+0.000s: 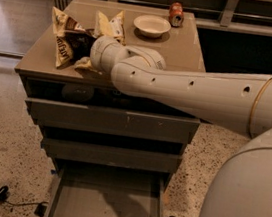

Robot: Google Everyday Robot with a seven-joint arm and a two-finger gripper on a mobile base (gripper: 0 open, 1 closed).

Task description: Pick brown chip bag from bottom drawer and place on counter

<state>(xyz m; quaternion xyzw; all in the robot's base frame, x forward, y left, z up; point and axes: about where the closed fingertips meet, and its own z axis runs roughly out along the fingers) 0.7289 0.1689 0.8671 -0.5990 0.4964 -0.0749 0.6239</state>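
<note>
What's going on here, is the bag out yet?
The arm reaches across the counter, with its gripper at the brown chip bag on the counter's left side. The bottom drawer stands pulled open below. A bowl and an orange can sit near the back.

Cream arm (178, 94), dark holes (191, 82), gold band (254, 104); tool (84, 47) upper-left.
</note>
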